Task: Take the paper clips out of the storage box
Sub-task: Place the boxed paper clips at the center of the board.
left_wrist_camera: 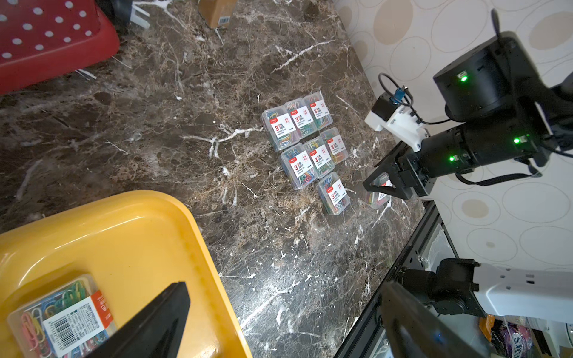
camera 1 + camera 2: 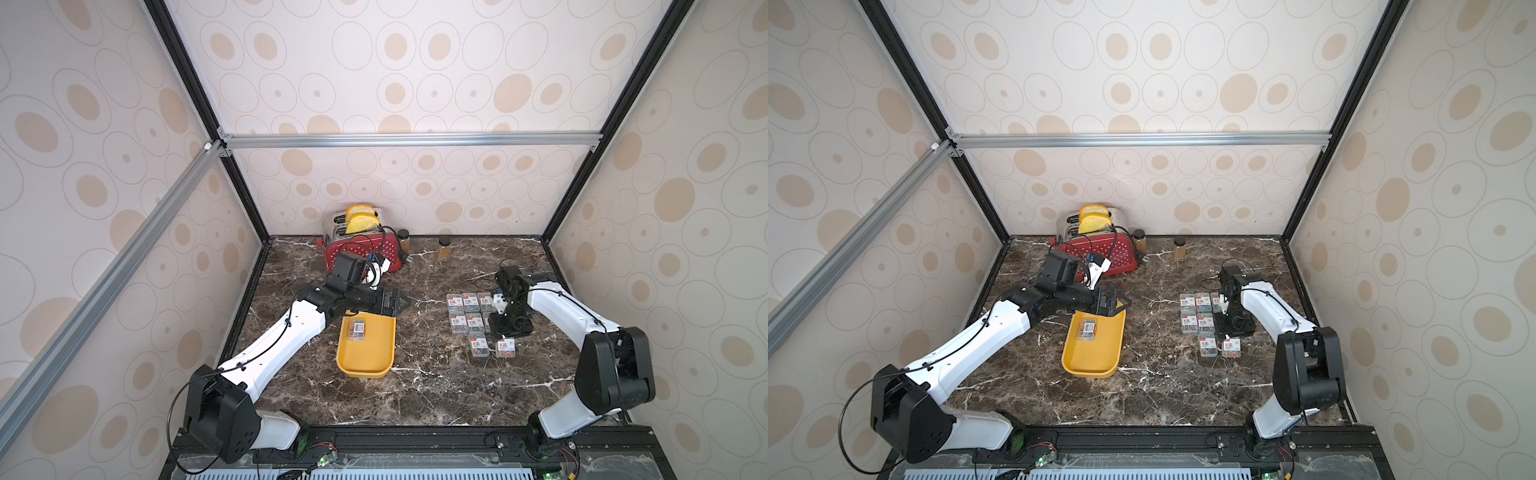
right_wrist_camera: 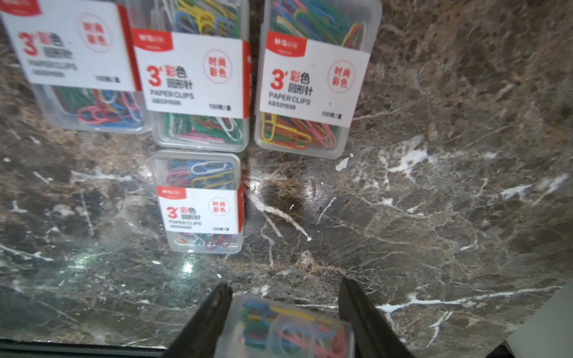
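Paper clips [image 2: 473, 322] are nearly all out of the storage box [image 2: 374, 357], as far as my feeds show. Taking the far wall as 12 o'clock, the yellow box sits just toward 8 o'clock from the middle of the marble tabletop [image 2: 415, 395], with its long side running 12 to 6. Seven clear cases lie flat, labels up, in a tight block at the box's 3 o'clock, well apart from it. Three are in the far row, three in the next, and one lies alone at the block's 6 o'clock end.

The eighth case [image 3: 285, 328] is in my right gripper [image 3: 285, 285], just at 3 o'clock of that lone one. Both fingers [image 3: 214, 313] press against its sides, so I call it clamped. I cannot tell whether its underside touches the tabletop.

The ninth case [image 2: 357, 330] lies flat in the box's 11 o'clock corner, barcode label up. My left gripper [image 2: 401, 303] hangs over the box's 1 o'clock corner, jaws spread wide with nothing between them. In the left wrist view one finger [image 1: 155, 319] crosses in front of that case and hides part of it.

Against the wall at 12 o'clock of the box stands a red toaster [image 2: 388, 249] with white dots, yellow slices [image 2: 361, 226] upright in its slots. A brown jar [image 2: 403, 241] stands just beside it at 3 o'clock, and a second jar [image 2: 444, 247] stands farther along, apart.
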`<state>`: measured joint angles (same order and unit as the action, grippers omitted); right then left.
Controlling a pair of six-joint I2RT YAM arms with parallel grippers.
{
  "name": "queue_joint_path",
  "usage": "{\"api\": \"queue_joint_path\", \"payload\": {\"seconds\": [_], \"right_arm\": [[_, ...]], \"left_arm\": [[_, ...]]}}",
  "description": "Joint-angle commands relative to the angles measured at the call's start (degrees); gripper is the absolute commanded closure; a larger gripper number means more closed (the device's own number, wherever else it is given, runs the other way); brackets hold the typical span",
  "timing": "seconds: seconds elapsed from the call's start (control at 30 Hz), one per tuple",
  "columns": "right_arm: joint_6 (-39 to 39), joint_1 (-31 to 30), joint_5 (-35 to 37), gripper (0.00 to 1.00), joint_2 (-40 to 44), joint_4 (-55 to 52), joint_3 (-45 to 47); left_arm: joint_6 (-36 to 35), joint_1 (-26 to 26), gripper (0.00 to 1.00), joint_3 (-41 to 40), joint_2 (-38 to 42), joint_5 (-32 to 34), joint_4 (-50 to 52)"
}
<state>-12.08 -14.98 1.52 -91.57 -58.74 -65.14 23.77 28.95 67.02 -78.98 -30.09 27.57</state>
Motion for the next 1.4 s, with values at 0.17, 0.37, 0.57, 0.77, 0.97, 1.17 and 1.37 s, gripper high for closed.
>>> {"api": "queue_joint_path", "payload": {"seconds": [0.17,0.37,0.57,0.77,0.97,1.17,1.37], "right_arm": [[0.2,0.0,2.3,0.73,-2.6,5.6,2.2],[-0.3,0.0,0.0,0.69,-4.3,7.7,2.4],[-0.5,1.6,-0.5,0.64,-4.6,8.9,2.9],[-0.4,1.6,-1.6,0.59,-5.7,9.3,2.9],[-0.4,1.7,-2.9,0.53,-5.8,9.8,2.9],[-0.4,1.7,-2.7,0.37,-5.7,9.6,2.6],[-0.6,1.6,-2.4,0.31,-5.5,9.2,2.1]], "left_arm": [[0.0,-0.3,0.01,2.0,-1.4,-0.4,1.9],[-0.2,-0.3,0.01,2.2,-1.6,-0.4,1.8],[-0.6,-0.3,0.01,2.5,-2.2,-0.4,1.9],[-0.7,-0.3,0.01,2.8,-2.8,-0.6,1.7],[-0.6,-0.3,0.01,2.9,-3.4,-0.8,1.4],[-0.7,-0.3,0.01,3.4,-4.1,-0.9,1.2],[-0.9,-0.3,0.01,4.0,-4.6,-1.0,1.1]]}}
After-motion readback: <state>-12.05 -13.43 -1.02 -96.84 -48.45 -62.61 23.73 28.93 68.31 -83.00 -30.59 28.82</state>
